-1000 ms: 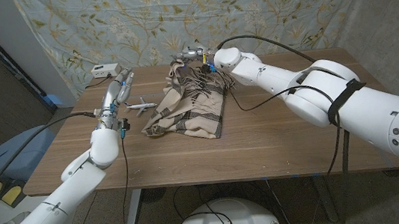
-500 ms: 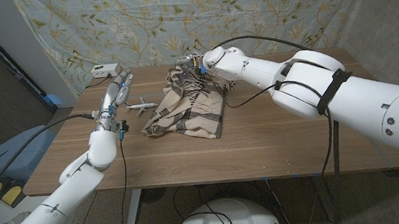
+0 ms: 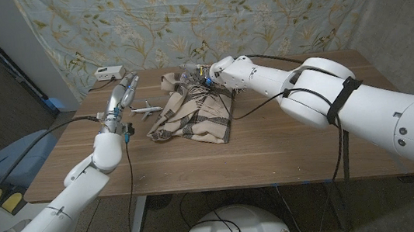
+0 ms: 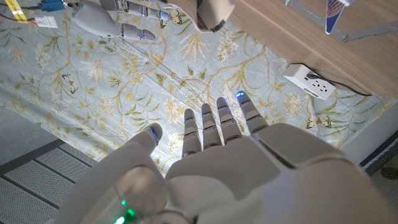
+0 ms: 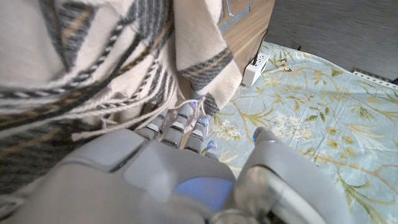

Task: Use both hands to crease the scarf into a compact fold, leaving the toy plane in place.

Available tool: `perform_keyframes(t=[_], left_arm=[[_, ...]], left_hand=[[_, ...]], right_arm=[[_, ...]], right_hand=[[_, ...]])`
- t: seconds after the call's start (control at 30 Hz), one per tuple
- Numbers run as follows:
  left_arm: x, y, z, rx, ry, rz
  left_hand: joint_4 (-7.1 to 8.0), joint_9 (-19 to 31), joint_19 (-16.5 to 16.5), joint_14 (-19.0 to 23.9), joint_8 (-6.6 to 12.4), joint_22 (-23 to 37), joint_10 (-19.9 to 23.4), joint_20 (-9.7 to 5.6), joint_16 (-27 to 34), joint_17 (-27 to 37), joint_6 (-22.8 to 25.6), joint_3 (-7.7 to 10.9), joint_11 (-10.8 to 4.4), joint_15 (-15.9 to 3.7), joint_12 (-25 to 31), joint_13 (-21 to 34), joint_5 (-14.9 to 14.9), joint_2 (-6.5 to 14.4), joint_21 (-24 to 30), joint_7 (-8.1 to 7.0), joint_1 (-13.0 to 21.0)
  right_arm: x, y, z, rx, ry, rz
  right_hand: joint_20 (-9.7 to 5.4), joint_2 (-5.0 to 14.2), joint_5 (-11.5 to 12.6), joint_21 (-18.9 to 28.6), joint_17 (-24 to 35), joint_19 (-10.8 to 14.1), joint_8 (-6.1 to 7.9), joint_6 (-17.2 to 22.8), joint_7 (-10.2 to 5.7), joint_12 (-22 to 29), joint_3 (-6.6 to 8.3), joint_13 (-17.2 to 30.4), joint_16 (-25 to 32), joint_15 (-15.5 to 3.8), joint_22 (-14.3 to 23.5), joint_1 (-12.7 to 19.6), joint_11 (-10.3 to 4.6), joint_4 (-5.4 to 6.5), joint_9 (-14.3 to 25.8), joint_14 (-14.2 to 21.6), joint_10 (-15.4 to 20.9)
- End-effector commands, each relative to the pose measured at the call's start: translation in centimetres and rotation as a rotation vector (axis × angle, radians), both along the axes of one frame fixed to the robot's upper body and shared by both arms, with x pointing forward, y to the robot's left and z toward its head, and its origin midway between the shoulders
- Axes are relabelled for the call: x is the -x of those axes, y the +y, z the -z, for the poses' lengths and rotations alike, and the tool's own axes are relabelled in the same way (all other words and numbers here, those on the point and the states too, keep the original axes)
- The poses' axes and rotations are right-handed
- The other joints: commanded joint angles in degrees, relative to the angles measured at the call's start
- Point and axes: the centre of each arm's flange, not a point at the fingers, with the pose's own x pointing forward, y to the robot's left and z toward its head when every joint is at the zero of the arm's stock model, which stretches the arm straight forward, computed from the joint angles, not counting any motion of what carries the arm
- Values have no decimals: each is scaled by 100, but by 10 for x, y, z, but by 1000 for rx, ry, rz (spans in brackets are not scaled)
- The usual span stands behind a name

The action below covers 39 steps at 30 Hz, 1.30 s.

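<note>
A beige and grey plaid scarf [image 3: 195,111] lies bunched in the middle of the wooden table [image 3: 273,144]. My right hand [image 3: 201,74] is at the scarf's far edge, fingers opening, letting go of the fabric. In the right wrist view the scarf [image 5: 93,56] drapes over my right hand's fingers [image 5: 180,127]. A small white toy plane [image 3: 146,109] sits just left of the scarf. My left hand [image 3: 121,94] stands open beside the plane, fingers [image 4: 214,124] spread and holding nothing.
A white box [image 3: 110,71] with a cable sits at the table's far left corner, also seen as the white box [image 4: 311,84] in the left wrist view. A floral curtain [image 3: 219,13] hangs behind the table. Bare wood lies in front of the scarf.
My right hand has moved left along the scarf's far edge, dragging the upper corner of the fabric with it. My left hand and the toy plane have stayed put.
</note>
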Motion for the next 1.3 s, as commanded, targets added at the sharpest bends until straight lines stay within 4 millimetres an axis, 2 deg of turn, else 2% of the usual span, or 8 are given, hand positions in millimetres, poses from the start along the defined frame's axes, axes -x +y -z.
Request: perform_keyframes(t=[0.03, 0.23, 0.33, 0.37, 0.5, 0.57, 0.9, 1.3], left_arm=[[-12, -4, -6, -4, 12, 13], [-21, -5, -12, -8, 19, 20], [-27, -5, -14, -8, 22, 20], [-29, -5, -15, -8, 24, 19], [-39, -5, -16, -10, 38, 25], [-44, -5, -17, -12, 44, 29], [-61, -6, -19, -18, 56, 54], [-68, -6, -21, 0, 51, 125]], left_hand=[[-33, 13, 19, 10, -14, 16, 1, 10, -35, 26, 22, 22, -2, 1, -29, 21, 4, 13, 19, 2, -67], [-35, 13, 19, 12, -16, 15, 5, 10, -37, 26, 14, 30, 3, -1, -31, 21, 5, 15, 18, 13, -88], [-38, 13, 19, 11, -16, 14, 2, 10, -39, 25, 14, 29, -11, -11, -33, 22, 4, 8, 18, 5, -96], [-39, 13, 19, 14, -16, 14, 1, 11, -38, 25, 13, 28, -17, -9, -34, 22, 4, 4, 18, 6, -98], [-45, 12, 22, 17, -16, 13, 1, 11, -38, 24, 14, 21, -15, -16, -35, 22, 1, -15, 19, 0, -109], [-48, 12, 24, 17, -19, 13, 0, 11, -39, 24, 7, 18, -12, -21, -35, 22, 0, -24, 19, 3, -112], [-70, 10, 18, -13, -40, 9, -22, 13, -55, 21, -53, -14, -29, -48, -48, 22, -6, -96, 13, -21, -153], [-112, 7, -31, -104, -55, 3, -91, 9, -88, 14, -134, -57, -50, -55, -74, 22, -7, -186, -13, -52, -205]], right_arm=[[-4, -11, 5, -145, 84, -21], [-10, -36, -7, -194, 92, -10], [-14, -53, -15, -152, 71, 4], [-15, -62, -28, -106, 17, 39], [-21, -92, -52, -13, -154, 219], [-22, -102, -60, 6, -201, 228], [-11, -146, -69, 24, -392, -28], [21, -205, -50, -10, -618, -178]], right_hand=[[-82, -249, 88, -153, -345, 53, 67, -836, -5, -41, -209, -124, -25, -148, -3, -87, 161, -121, 25, -427, -714], [-364, -125, 100, -99, -818, 733, 236, -316, 14, 83, -138, -160, 25, -298, -10, 182, 378, -359, 33, -412, -647], [-379, -41, 46, -167, -1053, 855, 390, 360, 73, 139, -101, -164, 52, -297, -8, 262, 447, -441, 30, -318, -416], [-328, -5, 5, -212, -1135, 893, 458, 746, 161, 179, -113, -163, 85, -109, -5, 223, 520, -433, 23, -254, -234], [-99, 88, -94, -285, -1227, 992, 490, 1279, 510, 237, -89, -152, 164, 378, 6, 213, 727, -462, 19, -80, 105], [20, 219, -188, -308, -1227, 1124, 487, 1593, 649, 300, 18, -134, 297, 502, 17, 353, 912, -588, 23, 233, 426], [79, 291, -328, -336, -1153, 1253, 551, 2136, 874, 352, 111, -109, 420, 528, 30, 495, 1066, -759, 33, 418, 765], [91, 367, -346, -357, -1123, 1319, 597, 2503, 1018, 367, 208, -100, 478, 550, 34, 610, 1102, -872, 38, 502, 936]])
